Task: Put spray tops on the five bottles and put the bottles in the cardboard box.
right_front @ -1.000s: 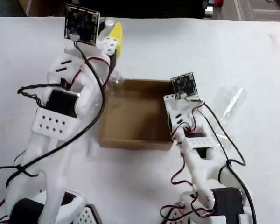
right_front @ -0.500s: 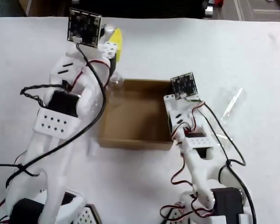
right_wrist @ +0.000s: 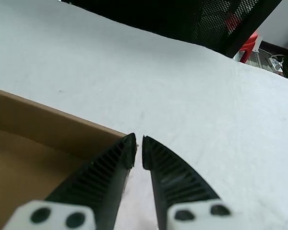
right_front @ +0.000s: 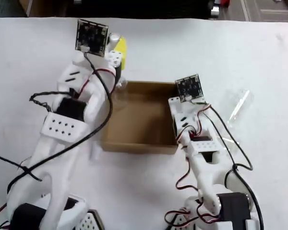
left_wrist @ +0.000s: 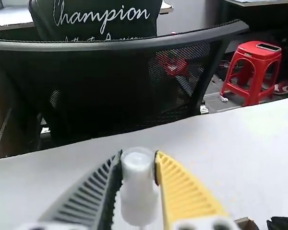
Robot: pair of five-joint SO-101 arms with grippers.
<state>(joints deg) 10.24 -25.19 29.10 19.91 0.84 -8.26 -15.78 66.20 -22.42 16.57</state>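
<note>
My left gripper (left_wrist: pixel 137 155) is shut on a bottle's white spray top (left_wrist: pixel 136 184), pinched between its grey and yellow fingers. In the high view this gripper (right_front: pixel 116 42) hangs just beyond the far left corner of the cardboard box (right_front: pixel 139 143), with the white top (right_front: pixel 114 37) showing beside the yellow finger. My right gripper (right_wrist: pixel 138 144) is shut with nothing in it, over the box's far right corner. The box's brown wall (right_wrist: pixel 48 125) lies under its left finger. What I can see of the box's inside is bare but for a clear plastic bottle in the far left corner.
A clear plastic item (right_front: pixel 237 103) lies on the white table to the right of the box. A black mesh chair (left_wrist: pixel 110 76) and a red stool (left_wrist: pixel 252 67) stand past the table's far edge.
The left arm has shifted a little to the right, toward the box's far left corner, carrying the bottle. The right arm has not moved.
</note>
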